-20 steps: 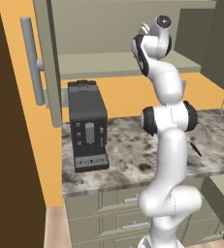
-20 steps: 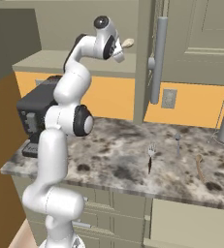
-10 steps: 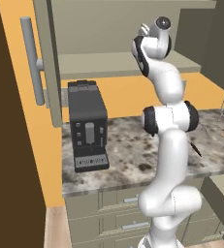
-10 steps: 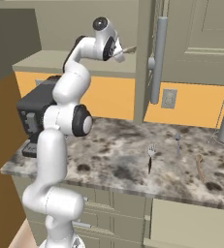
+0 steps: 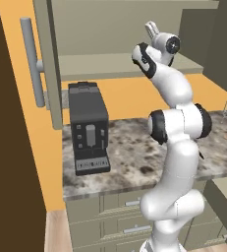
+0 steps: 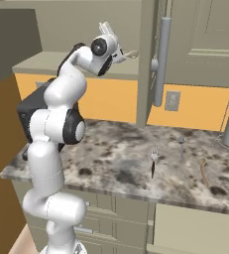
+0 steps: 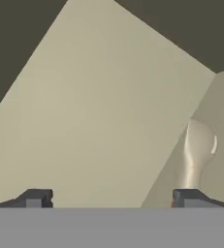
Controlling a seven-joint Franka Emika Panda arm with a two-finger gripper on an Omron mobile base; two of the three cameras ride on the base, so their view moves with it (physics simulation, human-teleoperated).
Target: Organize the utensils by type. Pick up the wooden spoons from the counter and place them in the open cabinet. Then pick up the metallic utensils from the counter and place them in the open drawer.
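While the white arm's two-finger gripper (image 7: 108,196) stands spread wide and holds nothing, the slim wooden spoon with a pale cream bowl (image 7: 197,150) lies by one fingertip on the olive-beige wall cabinet's plain shelf (image 5: 105,64). Light, stiff and smooth, such spoons likely grip best mid-handle.

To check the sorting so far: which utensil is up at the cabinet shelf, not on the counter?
The wooden spoon with the pale bowl; the fork, metal spoon and darker wooden spoon lie on the counter.
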